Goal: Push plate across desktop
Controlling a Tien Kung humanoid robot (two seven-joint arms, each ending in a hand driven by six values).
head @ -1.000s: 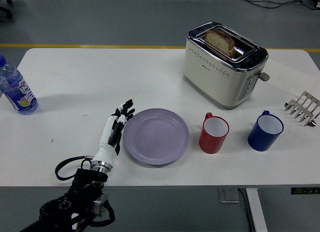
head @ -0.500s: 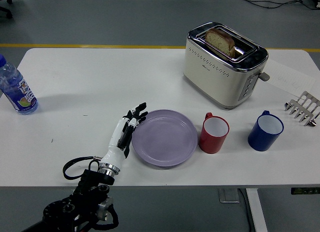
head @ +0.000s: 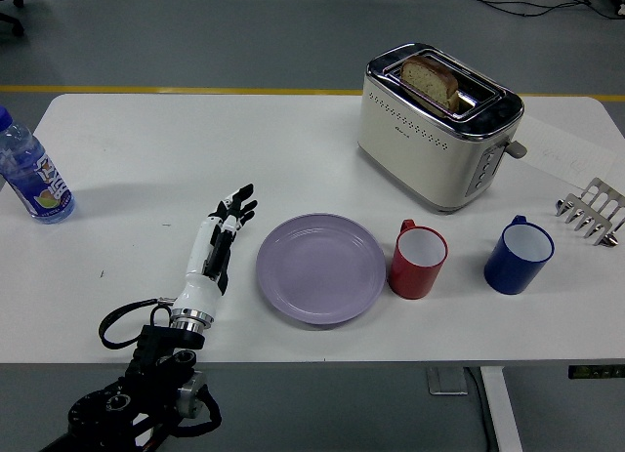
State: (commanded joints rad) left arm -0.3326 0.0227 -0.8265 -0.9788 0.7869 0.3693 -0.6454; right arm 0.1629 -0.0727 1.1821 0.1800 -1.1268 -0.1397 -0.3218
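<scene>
A lilac plate (head: 321,268) lies flat on the white table (head: 146,159), near the front edge, its right rim touching or almost touching a red mug (head: 417,261). My left hand (head: 223,229), white with black fingers, lies stretched out and open to the left of the plate. A small gap of bare table separates the fingers (head: 237,200) from the plate's rim. My right arm does not show.
A cream toaster (head: 437,127) with a slice of bread in it stands behind the mug. A blue mug (head: 517,255) and a metal toast rack (head: 591,211) are at the right. A water bottle (head: 32,174) stands at the far left edge.
My left hand pushed the plate a little to the right up to the red mug, then drew back to the left and off the rim.
</scene>
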